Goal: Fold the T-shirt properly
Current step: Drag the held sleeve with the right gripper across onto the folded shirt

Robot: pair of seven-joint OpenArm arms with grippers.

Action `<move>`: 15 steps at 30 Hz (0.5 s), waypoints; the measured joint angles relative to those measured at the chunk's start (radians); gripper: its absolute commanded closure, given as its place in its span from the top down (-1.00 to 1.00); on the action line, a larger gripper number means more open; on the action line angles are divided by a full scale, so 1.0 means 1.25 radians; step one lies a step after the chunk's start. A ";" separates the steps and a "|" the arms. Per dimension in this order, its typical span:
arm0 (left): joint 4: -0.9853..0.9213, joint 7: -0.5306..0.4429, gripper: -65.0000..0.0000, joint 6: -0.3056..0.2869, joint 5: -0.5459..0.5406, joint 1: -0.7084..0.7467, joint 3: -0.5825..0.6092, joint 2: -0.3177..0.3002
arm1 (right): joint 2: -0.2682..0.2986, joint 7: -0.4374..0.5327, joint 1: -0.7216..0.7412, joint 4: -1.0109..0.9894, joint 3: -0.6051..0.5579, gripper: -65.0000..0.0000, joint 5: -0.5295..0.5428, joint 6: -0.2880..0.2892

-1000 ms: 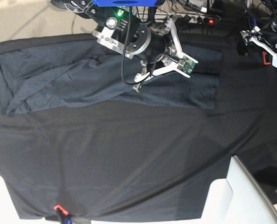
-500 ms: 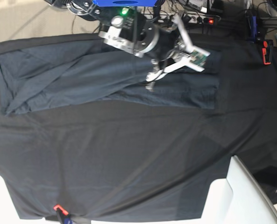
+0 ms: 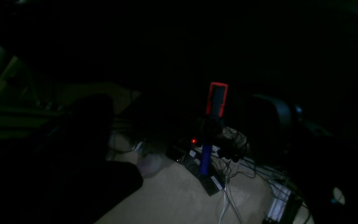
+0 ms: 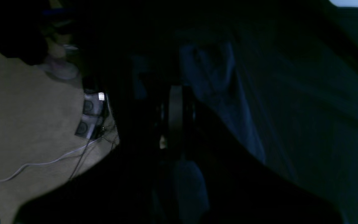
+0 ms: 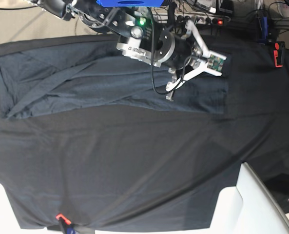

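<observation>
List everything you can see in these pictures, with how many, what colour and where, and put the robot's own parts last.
Dark charcoal-grey T-shirt: one, partly folded, far half of the table.
Black table cloth: one, covers the table.
Red clamp: one, far right table edge.
Second red clamp: one, near edge.
White panels: two, near left and near right corners.
Power strip with cables: black, on the floor beyond the table.
Right gripper: silver-white, shut, over the T-shirt.
Left gripper: dark, open, at both sides of the left wrist view.
</observation>
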 measured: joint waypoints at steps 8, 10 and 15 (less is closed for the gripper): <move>-0.001 0.000 1.00 0.000 0.001 0.000 0.000 0.010 | 0.000 0.091 0.003 -0.046 0.000 -1.00 0.000 0.002; -0.001 0.002 1.00 0.000 0.001 0.000 0.001 0.019 | -0.002 0.120 0.006 -0.075 0.000 -1.00 0.001 0.002; -0.001 0.002 1.00 0.000 0.002 -0.001 0.060 0.022 | -0.002 0.238 0.006 -0.191 0.000 -0.97 0.001 -0.002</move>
